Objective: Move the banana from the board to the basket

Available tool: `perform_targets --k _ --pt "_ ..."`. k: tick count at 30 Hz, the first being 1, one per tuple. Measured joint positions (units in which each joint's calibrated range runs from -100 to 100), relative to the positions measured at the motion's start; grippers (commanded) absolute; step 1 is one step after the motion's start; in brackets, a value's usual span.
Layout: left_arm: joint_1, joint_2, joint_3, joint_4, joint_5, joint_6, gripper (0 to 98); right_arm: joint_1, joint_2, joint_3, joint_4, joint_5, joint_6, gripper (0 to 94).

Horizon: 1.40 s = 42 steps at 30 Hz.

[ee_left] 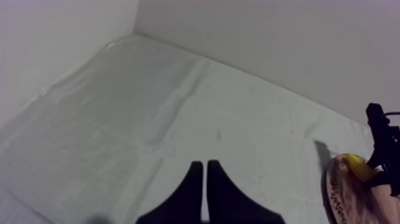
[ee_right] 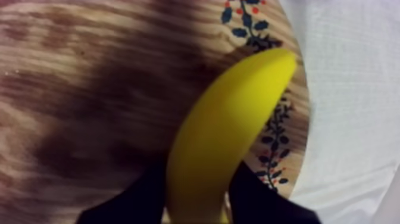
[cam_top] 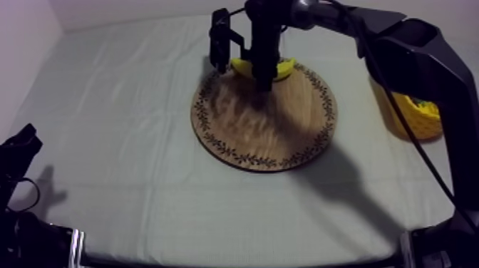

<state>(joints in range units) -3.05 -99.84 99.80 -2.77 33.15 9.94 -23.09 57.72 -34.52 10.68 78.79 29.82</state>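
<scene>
My right gripper (cam_top: 265, 85) comes down from the upper middle of the top view onto the far rim of the wooden board (cam_top: 271, 139), because that is where the banana (cam_top: 285, 69) lies; its yellow shows to either side of my wrist there. In the right wrist view my black fingers (ee_right: 140, 202) stand at both flanks of the banana near one end, so I judge the gripper still closing round it. The rest of the fruit runs out over the patterned rim towards the cloth; whether it has left the wood I cannot tell. I am taking it across its narrow width, since a curved body gives two fingers their steadiest bite that way.

The yellow basket (cam_top: 417, 114) stands on the surface (cam_top: 128, 142) at the right of the top view, just beside the board and partly behind my right arm; that is why this arm takes the job, as the carry is short on its own side.

My left gripper (cam_top: 20, 142) rests low at the lower left, well apart from the board. In its own wrist view the fingers lie together as a narrow wedge holding nothing, out of the way of the lift.
</scene>
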Motion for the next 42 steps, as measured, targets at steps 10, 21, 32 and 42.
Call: perform_targets --k 10,21,32,42 --pt "0.0 0.0 0.0 0.0 0.0 0.0 0.1 -0.1 -1.59 1.57 0.4 -0.99 -0.68 19.1" --pt "0.0 0.0 0.0 0.0 0.0 0.0 0.1 0.3 -13.61 5.07 -0.38 0.11 0.59 20.6" --pt "0.0 0.0 0.0 0.0 0.0 0.0 0.1 0.26 -28.64 8.91 -0.5 3.85 0.85 21.3" --pt "0.0 0.0 0.0 0.0 0.0 0.0 0.1 -0.14 -34.34 15.54 -0.18 3.82 -1.76 22.3"
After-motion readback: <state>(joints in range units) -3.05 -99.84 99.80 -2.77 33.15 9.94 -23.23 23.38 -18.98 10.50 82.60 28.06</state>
